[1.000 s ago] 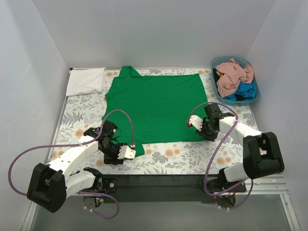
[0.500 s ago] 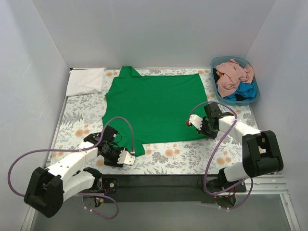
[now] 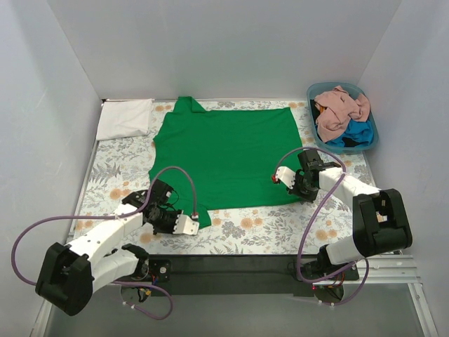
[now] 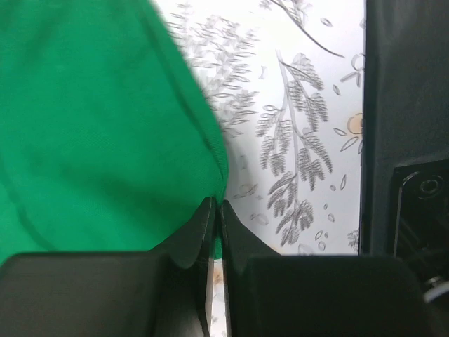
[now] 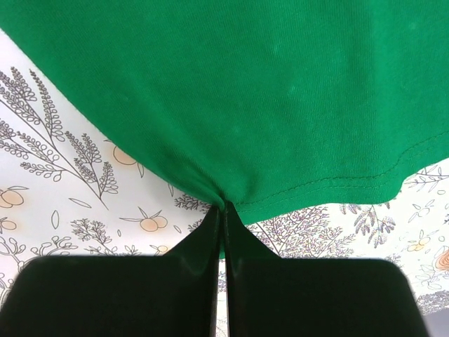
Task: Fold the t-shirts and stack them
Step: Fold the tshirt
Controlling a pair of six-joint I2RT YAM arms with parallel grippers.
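Both jaws just closed on the green shirt [image 3: 228, 154]
Left at its lower left corner, right at lower right; fold can start

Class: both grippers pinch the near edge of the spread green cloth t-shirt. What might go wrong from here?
1. The left gripper holds only the very edge of the bright green cloth t-shirt; it may slip on lifting.
2. The right gripper bunches the cloth, so the fold may crease.

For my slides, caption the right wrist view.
The right end effector shut on the hem of the green t-shirt, over the floral table covering.
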